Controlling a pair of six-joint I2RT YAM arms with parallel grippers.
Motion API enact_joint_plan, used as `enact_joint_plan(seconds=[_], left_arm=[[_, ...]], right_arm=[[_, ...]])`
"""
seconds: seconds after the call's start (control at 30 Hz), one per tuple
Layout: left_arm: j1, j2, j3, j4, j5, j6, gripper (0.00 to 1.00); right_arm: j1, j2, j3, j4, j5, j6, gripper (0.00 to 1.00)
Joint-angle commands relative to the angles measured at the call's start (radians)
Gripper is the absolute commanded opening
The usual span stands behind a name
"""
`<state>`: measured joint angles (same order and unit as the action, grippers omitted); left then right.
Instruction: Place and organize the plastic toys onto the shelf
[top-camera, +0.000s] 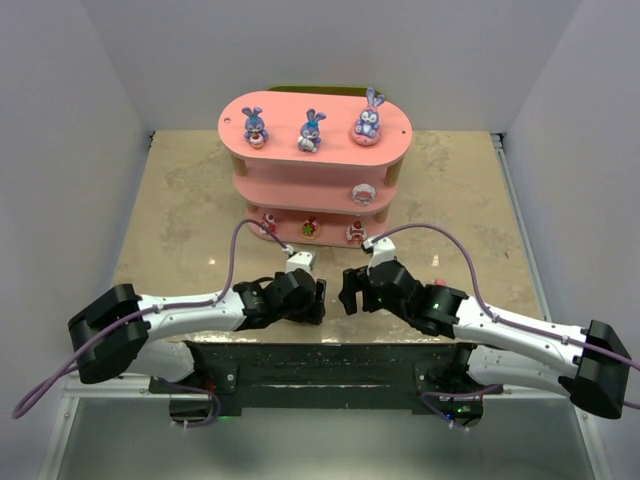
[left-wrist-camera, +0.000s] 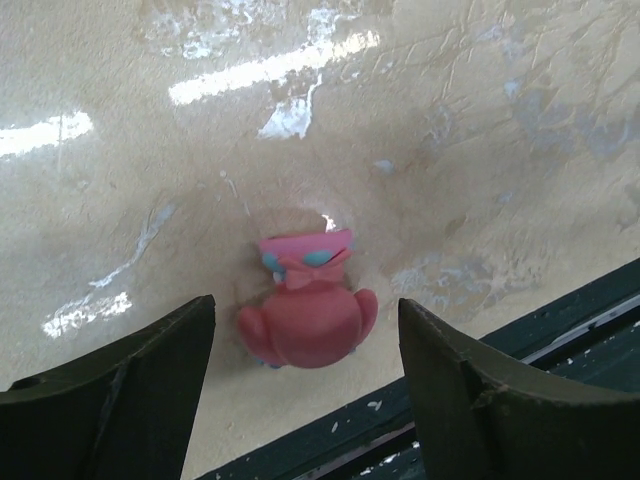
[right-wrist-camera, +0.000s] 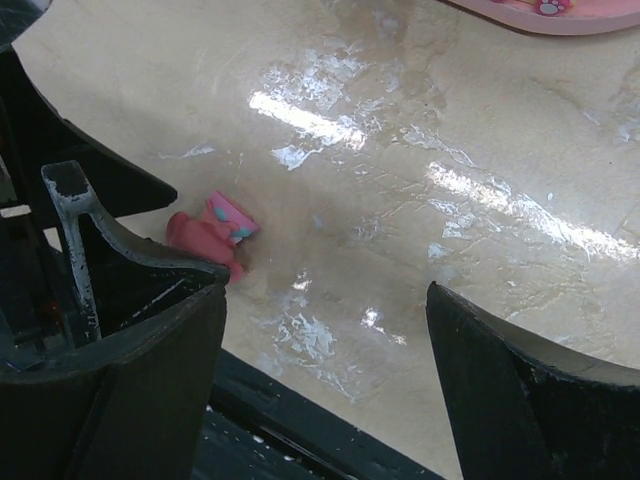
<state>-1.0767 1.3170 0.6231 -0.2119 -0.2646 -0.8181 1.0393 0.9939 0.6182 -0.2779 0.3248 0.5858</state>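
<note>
The pink three-tier shelf (top-camera: 300, 160) stands at the back middle of the table. Three purple-blue bunnies (top-camera: 311, 131) stand in a row on its top board. A white-pink figure (top-camera: 364, 193) sits on the middle board and three small figures (top-camera: 309, 228) on the bottom board. A pink round figurine (left-wrist-camera: 310, 318) with a blue-dotted bow lies on the table near the front edge. My left gripper (left-wrist-camera: 305, 335) is open around it, a finger on each side, not touching. My right gripper (right-wrist-camera: 325, 300) is open and empty; the figurine (right-wrist-camera: 212, 232) lies just left of it. In the top view both grippers (top-camera: 318, 298) (top-camera: 348, 292) face each other.
The dark metal frame (left-wrist-camera: 500, 350) runs along the table's front edge right below both grippers, also seen in the right wrist view (right-wrist-camera: 300, 420). White walls close in the table on the left, right and back. The shelf's bottom board edge (right-wrist-camera: 540, 15) shows far ahead.
</note>
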Motion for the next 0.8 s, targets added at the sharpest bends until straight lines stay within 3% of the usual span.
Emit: enact_joint_plan(seconds=[0.0,0.2,0.3,0.33,0.43,0.57,0.7,0.77], left_arm=[[0.023,0.042,-0.019,0.086,0.031,0.028,0.78],[0.032,0.079,-0.017,0.097,0.024,0.037,0.67],[0.037,0.088,-0.01,0.088,0.021,0.043,0.5],[0.037,0.088,-0.007,0.082,0.021,0.045,0.37],[0.04,0.073,0.004,0.057,0.019,0.045,0.21],[0.05,0.024,0.024,-0.003,0.04,0.039,0.13],[0.096,-0.074,0.009,-0.023,0.123,0.011,0.1],[0.136,-0.136,0.003,-0.027,0.187,-0.006,0.08]], right_arm=[[0.002,-0.015,-0.009,0.006,0.039,0.019,0.84],[0.002,-0.014,-0.017,0.008,0.043,0.02,0.84],[0.002,-0.009,-0.02,0.014,0.043,0.019,0.84],[0.002,-0.009,-0.02,0.013,0.043,0.017,0.84],[0.002,-0.011,-0.02,0.02,0.036,0.002,0.84],[0.002,-0.032,-0.034,0.071,-0.016,-0.07,0.84],[0.002,-0.067,-0.081,0.27,-0.267,-0.193,0.84],[0.008,-0.061,-0.097,0.334,-0.314,-0.211,0.84]])
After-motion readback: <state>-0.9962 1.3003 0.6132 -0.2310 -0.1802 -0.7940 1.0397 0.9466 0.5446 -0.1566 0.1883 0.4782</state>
